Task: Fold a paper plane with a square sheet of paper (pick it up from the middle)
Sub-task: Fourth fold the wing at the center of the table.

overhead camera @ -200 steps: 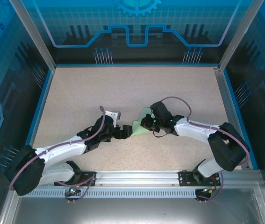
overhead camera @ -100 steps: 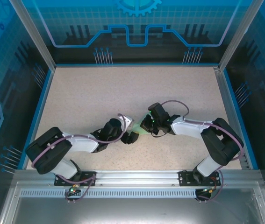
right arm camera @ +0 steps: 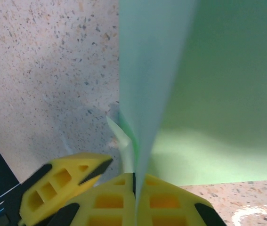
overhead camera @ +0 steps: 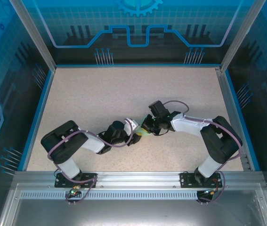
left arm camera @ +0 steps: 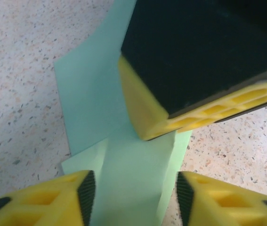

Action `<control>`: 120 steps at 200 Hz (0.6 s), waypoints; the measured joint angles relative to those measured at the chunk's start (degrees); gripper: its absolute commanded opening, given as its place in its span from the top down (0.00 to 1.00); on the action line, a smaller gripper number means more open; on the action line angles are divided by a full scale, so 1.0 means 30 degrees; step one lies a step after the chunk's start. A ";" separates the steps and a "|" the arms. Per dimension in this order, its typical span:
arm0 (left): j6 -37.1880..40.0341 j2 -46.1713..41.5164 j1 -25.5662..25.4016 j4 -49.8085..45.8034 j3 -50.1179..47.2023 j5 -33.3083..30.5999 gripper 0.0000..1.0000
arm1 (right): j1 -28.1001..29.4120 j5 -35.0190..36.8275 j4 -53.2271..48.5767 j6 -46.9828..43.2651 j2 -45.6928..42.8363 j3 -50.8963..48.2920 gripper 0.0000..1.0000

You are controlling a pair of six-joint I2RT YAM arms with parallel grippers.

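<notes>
The square sheet of paper [left arm camera: 91, 94], pale mint green and folded into layers, lies on the table at mid-front [overhead camera: 145, 133]. My right gripper [right arm camera: 134, 181] is shut on a standing fold of it [right arm camera: 208, 94], and its yellow fingers [left arm camera: 194, 113] come in from the upper right in the left wrist view. My left gripper [left arm camera: 135, 188] straddles a raised flap with its jaws apart, a pad on each side and a thin gap on the right. From above, the left gripper [overhead camera: 135, 137] and right gripper [overhead camera: 146, 127] nearly touch. The paper plane is still being folded.
The speckled beige table [overhead camera: 124, 89] has a blue rim [overhead camera: 41, 108] and dark, printed walls on three sides. An aluminium rail [overhead camera: 138, 179] carries both arm bases at the near edge. One left finger [right arm camera: 62, 188] sits close beside the right fingertips.
The left arm has folded in, its elbow swinging toward its base, and its jaws have narrowed around the paper. The right gripper has kept its grip and shifted slightly; less paper shows from above.
</notes>
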 measured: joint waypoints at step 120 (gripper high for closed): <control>-0.0036 0.0372 0.0000 0.0656 0.0007 0.1013 0.78 | -0.0721 -0.0707 -0.0219 0.0007 0.0146 0.0146 0.81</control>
